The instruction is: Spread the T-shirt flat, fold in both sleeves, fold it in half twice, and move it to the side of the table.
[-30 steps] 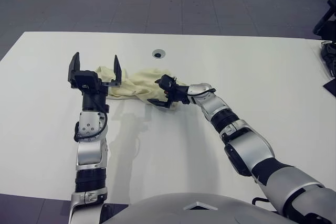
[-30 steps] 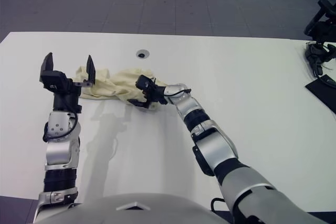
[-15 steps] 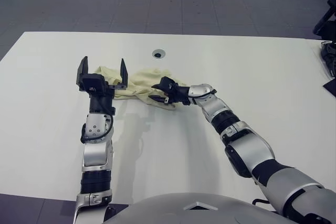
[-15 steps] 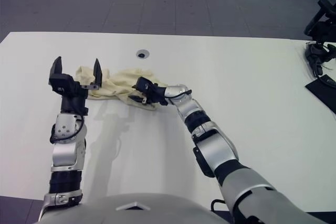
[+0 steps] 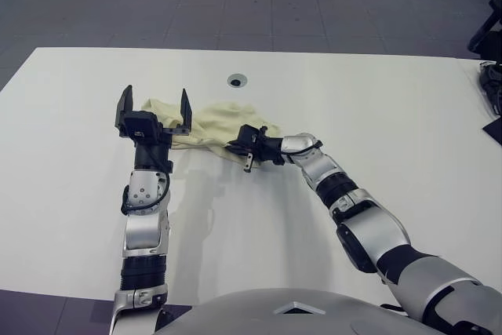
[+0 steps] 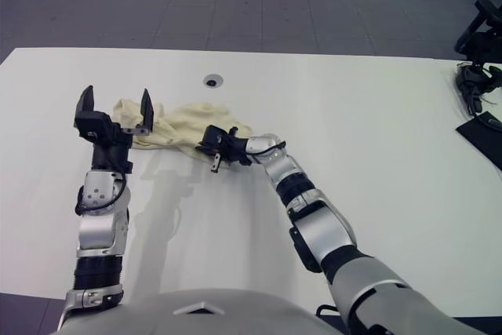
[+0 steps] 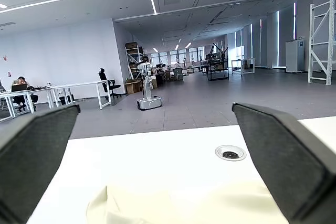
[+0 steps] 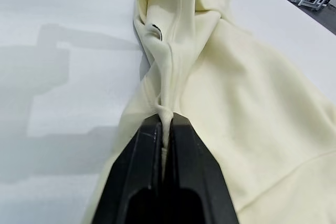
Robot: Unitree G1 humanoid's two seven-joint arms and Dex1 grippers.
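White tabletop (image 5: 392,100) stretches under both my arms, with grey floor tiles beyond its far edge and a small round cable port (image 5: 236,80) sunk into it. The T-shirt (image 5: 212,119), pale yellow, lies in a crumpled heap just on my side of that port, most of it spreading to the port's left.

My left gripper (image 5: 155,98) stands well to the left of the port and nearer to me, at the shirt's left end. Its fingers (image 7: 31,161) are spread wide with nothing between them. Through that gap, my left wrist camera looks over rumpled cloth to the port, with a long open hall behind it.

My right gripper (image 5: 245,149) sits nearer to me than the port, almost straight below it, at the shirt's near edge. Its two black fingers (image 8: 144,145) are pressed together on a pinched ridge of the fabric. From that pinch the cloth runs away in a twisted fold, and a smoother panel lies beside it.

Dark gear (image 5: 492,88) rests far to the right of the port, at the table's edge.
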